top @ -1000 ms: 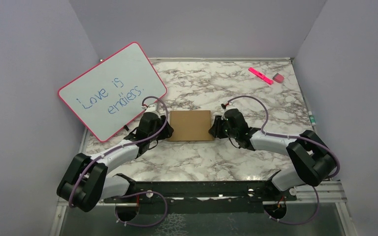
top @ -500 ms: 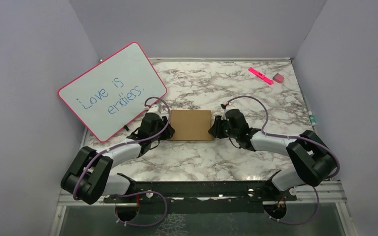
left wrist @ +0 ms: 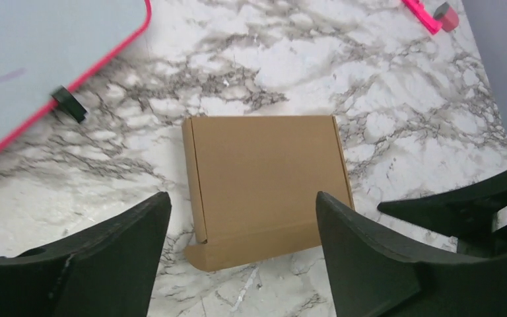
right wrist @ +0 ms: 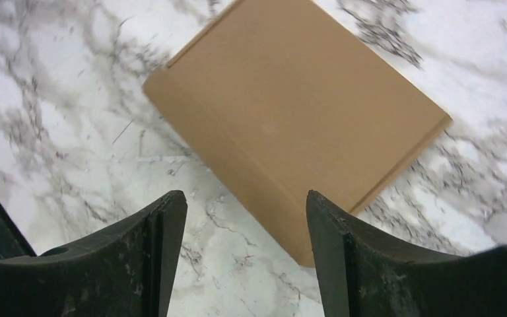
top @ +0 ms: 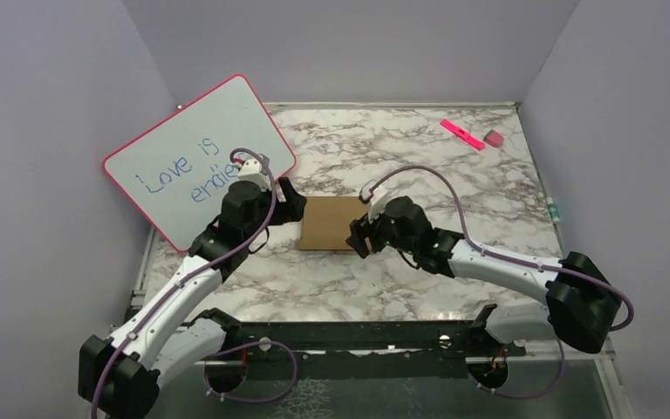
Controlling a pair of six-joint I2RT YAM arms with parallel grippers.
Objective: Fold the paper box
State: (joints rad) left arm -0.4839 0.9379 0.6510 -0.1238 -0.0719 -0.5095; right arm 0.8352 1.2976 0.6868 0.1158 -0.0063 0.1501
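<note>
The box [left wrist: 264, 185] on the desk [left wrist: 383, 86] has its lid down but its front flap still sticking out, with the left gripper [left wrist: 243, 205] and right gripper [right wrist: 245, 198] spread empty above, so pressing its front flap flush seems next.

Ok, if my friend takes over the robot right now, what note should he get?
Left gripper: open, holding nothing, above the box by its left edge.
Right gripper: open, holding nothing, above the box's right edge.
Box: lying flat in the middle of the table, between the two grippers.
Done: the box's lid is folded over.
Left: tucking in the front flap to close it.
</note>
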